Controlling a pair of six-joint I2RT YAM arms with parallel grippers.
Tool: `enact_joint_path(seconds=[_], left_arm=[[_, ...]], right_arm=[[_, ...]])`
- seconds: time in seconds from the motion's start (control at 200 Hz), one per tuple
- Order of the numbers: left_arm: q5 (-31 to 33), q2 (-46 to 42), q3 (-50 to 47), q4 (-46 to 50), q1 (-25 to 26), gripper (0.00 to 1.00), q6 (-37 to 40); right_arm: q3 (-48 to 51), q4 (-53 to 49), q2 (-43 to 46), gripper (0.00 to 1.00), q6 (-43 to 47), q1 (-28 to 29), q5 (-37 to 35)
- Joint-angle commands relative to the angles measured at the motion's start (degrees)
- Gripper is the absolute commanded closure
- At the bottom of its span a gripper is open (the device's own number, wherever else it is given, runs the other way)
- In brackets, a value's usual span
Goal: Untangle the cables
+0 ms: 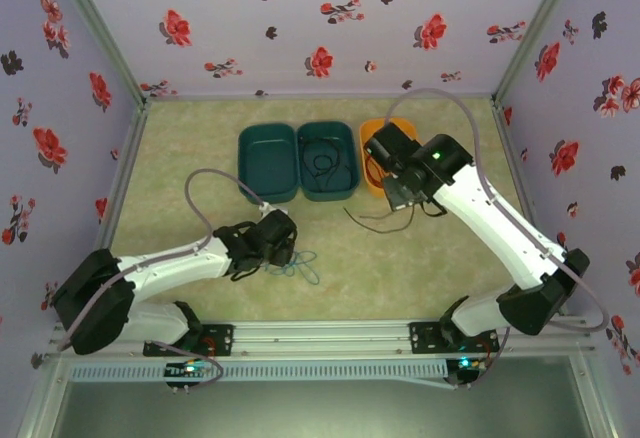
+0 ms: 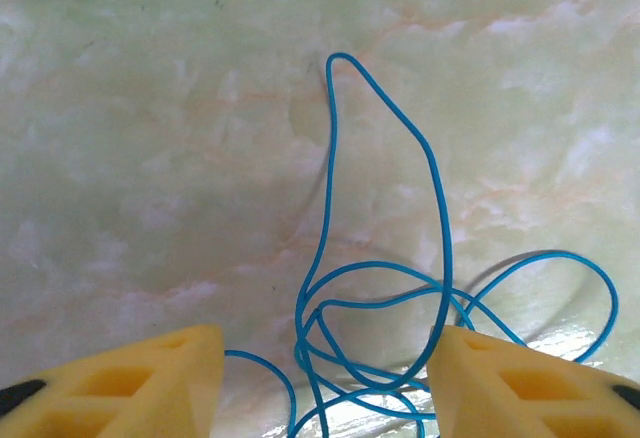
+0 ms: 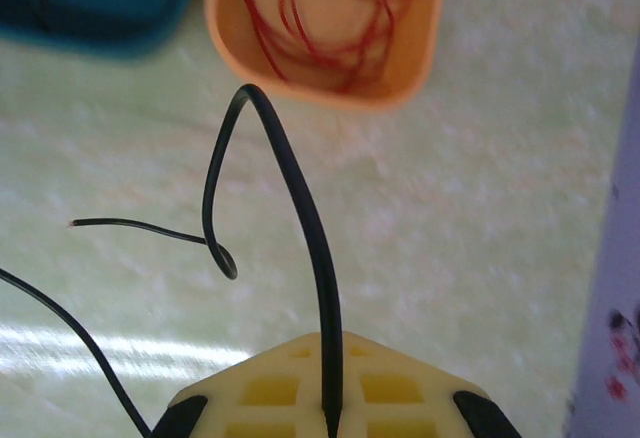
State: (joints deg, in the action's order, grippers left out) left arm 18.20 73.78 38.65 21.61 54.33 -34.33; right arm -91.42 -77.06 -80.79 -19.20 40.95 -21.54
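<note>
text: none legible | labels: none | numbers: none | signs: none

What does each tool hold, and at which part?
The right tool is shut on the black cable, along its length, not its end. The left tool is open over the blue cable, holding nothing.

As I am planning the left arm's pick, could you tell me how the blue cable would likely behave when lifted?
Probably floppy: the blue cable lies in loose overlapping loops on the table. It looks thin, so it is likely very light. Lifted by one strand, the loops may drag along together.
</note>
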Motion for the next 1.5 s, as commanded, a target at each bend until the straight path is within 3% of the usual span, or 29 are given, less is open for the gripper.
enact_joint_path(seconds=[0.0, 0.275, 0.64, 0.845, 1.495], left_arm=[[0.2, -2.8, 0.2, 0.4, -0.3, 0.37, -0.5], [0.9, -11.9, 0.1, 1.9, -2.5, 0.01, -1.4], [1.6, -22.4, -3.6, -5.9, -9.2, 0.0, -1.5], [1.5, -24.3, -4.2, -4.4, -10.6, 0.0, -1.5], [1.2, -24.7, -6.3, -4.4, -11.1, 0.0, -2.6]], right_arm=[[0.1, 16.0, 0.0, 1.0, 4.5, -1.5, 2.0], [0.6, 38.6, -6.8, 1.0, 6.9, -5.2, 9.3], [-2.5, 54.3, -20.1, 1.0, 7.3, -8.3, 5.0], [-5.2, 57.9, -25.2, 1.0, 9.1, -8.6, -1.1], [-4.5, 54.7, -33.5, 1.0, 7.2, -10.5, -1.0]])
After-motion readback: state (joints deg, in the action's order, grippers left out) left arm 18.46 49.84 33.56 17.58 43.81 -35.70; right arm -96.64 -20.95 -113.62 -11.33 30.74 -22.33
